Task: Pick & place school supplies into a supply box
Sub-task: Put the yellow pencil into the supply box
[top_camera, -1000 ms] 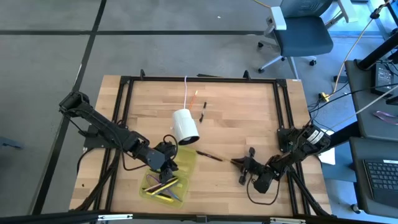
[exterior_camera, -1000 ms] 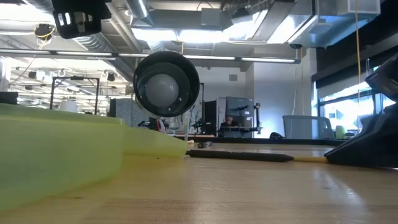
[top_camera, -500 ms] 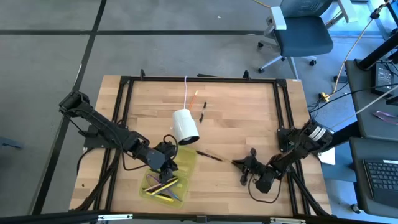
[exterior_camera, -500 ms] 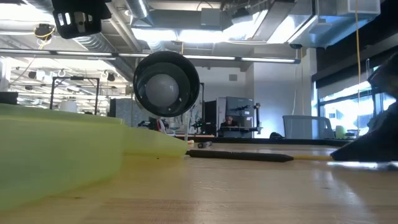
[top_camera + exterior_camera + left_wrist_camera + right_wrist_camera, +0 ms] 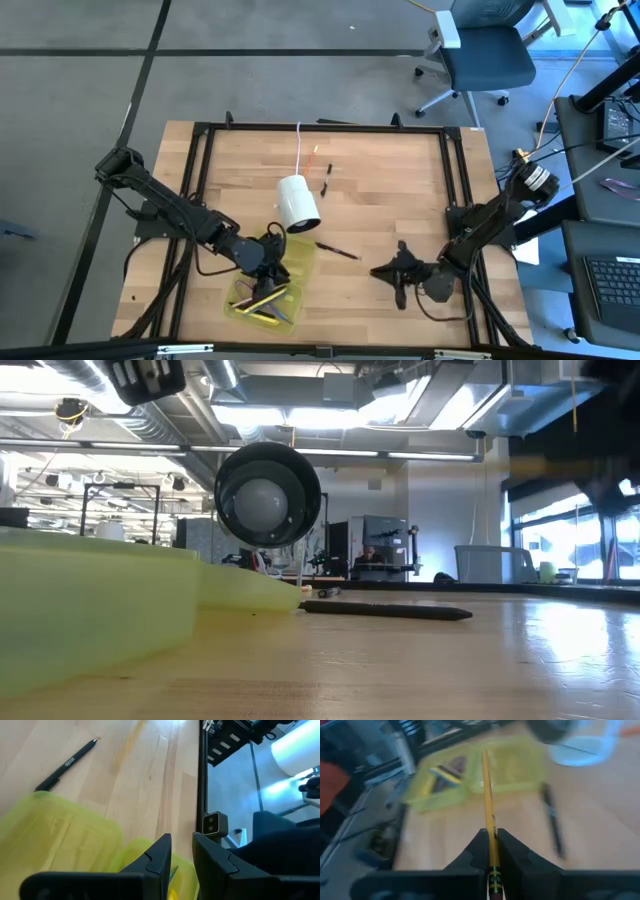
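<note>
The yellow-green supply box (image 5: 262,292) lies open near the table's near edge, and several pens and pencils (image 5: 262,300) rest in its tray. My left gripper (image 5: 272,262) hovers over the box's far half (image 5: 65,835); its fingers stand a little apart with nothing between them. My right gripper (image 5: 388,272) is to the right of the box, shut on a yellow pencil (image 5: 487,795) that points toward the box (image 5: 470,770). A black pen (image 5: 338,250) lies flat on the table between box and right gripper. My right gripper pinches the yellow pencil between its two fingers a short way ahead of the banded eraser end (image 5: 493,851). The fingers lie along the pencil, which sticks out forward toward the box. The pencil is lifted clear of the table.
A white cylinder (image 5: 297,202) on a cord is held above the table just beyond the box. Small black pieces (image 5: 327,176) and an orange piece (image 5: 314,152) lie farther back. Bare wood stretches to the right of the pen. Black frame rails (image 5: 455,180) run along the table's sides.
My right gripper has risen off the table with the yellow pencil, which lay on the wood a second ago and is now lifted clear. The gripper has also turned a little. The black pen and the box have stayed in place.
</note>
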